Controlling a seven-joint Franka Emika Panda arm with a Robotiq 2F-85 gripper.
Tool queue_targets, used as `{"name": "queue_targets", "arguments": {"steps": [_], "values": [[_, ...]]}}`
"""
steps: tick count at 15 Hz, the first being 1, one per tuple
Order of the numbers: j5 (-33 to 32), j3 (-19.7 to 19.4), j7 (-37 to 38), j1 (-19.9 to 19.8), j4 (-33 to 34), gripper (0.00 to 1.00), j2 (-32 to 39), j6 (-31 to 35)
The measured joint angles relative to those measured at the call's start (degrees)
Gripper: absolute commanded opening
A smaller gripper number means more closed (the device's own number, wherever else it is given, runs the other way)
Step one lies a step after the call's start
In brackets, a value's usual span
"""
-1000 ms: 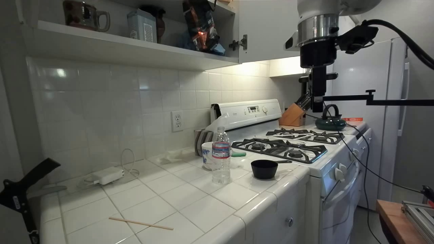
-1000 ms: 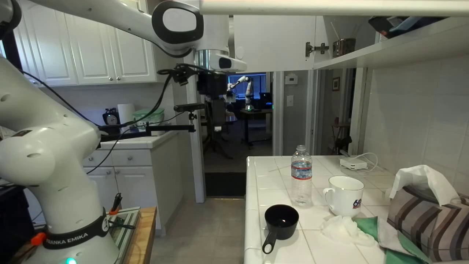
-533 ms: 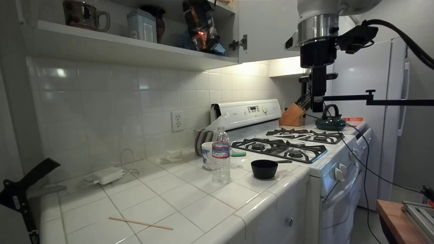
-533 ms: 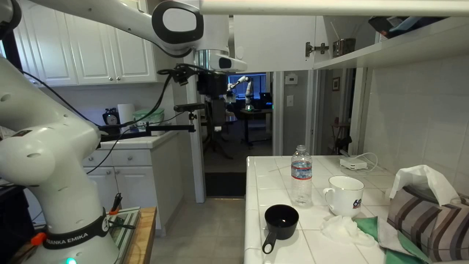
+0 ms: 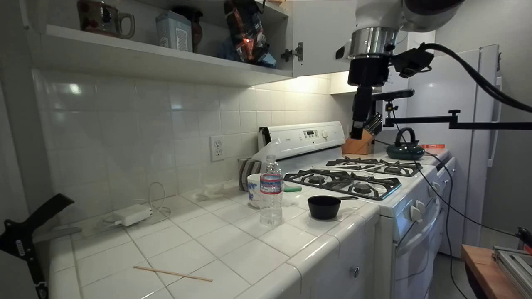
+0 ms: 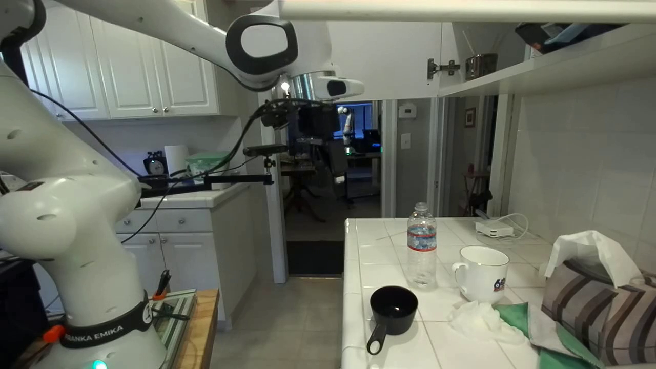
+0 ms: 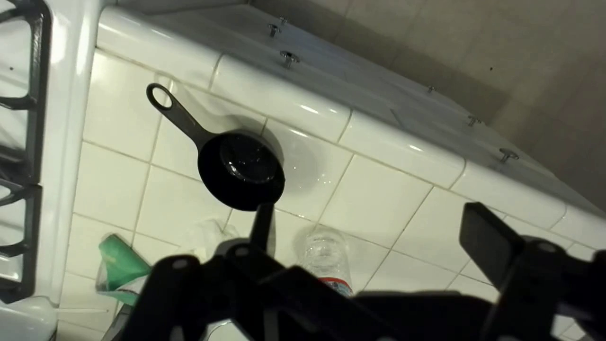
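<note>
Well above the white-tiled desk (image 6: 371,264), your fingers (image 7: 488,244) are released and spread wide with nothing between them, so you have no grasp made and nothing lifted; the handling seems barely begun. Below them, in an exterior view, the black pot (image 6: 393,310) stands upright by the desk's left edge with its handle toward the near side, and the clear bottle (image 6: 422,259) stands upright just beyond it; you are touching neither, and any grip on either is left to make. To their right you have a white mug (image 6: 484,274), a crumpled white wad (image 6: 482,321), a green cloth (image 6: 515,319) and a striped tissue box (image 6: 589,318), with a white adapter (image 6: 493,228) farther off. A thin stick (image 5: 172,273) lies on the near left of the desk in an exterior view, where the far end meets a gas stove (image 5: 361,182), an open shelf (image 5: 166,60) hangs overhead at the left, and a fridge (image 5: 449,91) stands at the far right. Across the room, you see white cabinets (image 6: 148,77) at the left and another robot arm (image 6: 347,125) through a far doorway (image 6: 388,169).
</note>
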Motion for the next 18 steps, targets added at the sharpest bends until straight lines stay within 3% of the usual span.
{"name": "queue_targets", "arguments": {"steps": [5,11,18], "values": [[0.0,-0.6,0.3,-0.6,-3.6,1.0,1.2,6.5],[0.0,-1.5,-0.6,-1.0,-4.4,1.0,1.7,8.1],[0.4,-10.9,-16.1,-1.8,-4.5,1.0,12.7,24.4]]}}
